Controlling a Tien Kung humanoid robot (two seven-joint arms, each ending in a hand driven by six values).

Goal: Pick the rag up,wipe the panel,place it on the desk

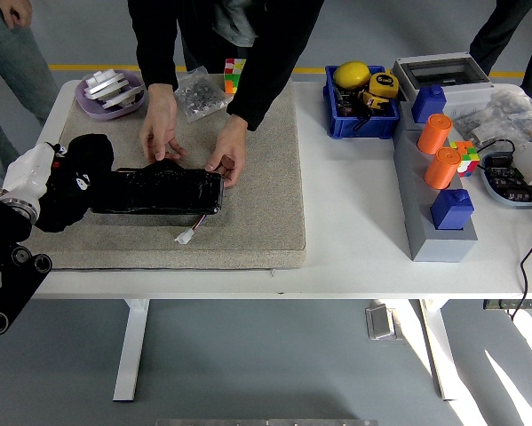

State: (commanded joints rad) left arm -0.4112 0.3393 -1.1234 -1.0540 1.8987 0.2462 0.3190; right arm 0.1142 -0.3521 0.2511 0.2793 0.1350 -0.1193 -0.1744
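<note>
A black glossy panel lies lengthwise on the grey felt mat. A white connector on thin wires trails from its front right. My left hand comes in from the left edge, shut on a bunched black rag. The rag touches and overlaps the panel's left end and hides my fingers. A person at the far side steadies the panel's far edge with both hands. My right hand is out of view.
On the mat's far edge stand a purple dish of metal parts, a bag of screws and a colour cube. To the right are a blue bin, a grey block with orange cylinders and cables.
</note>
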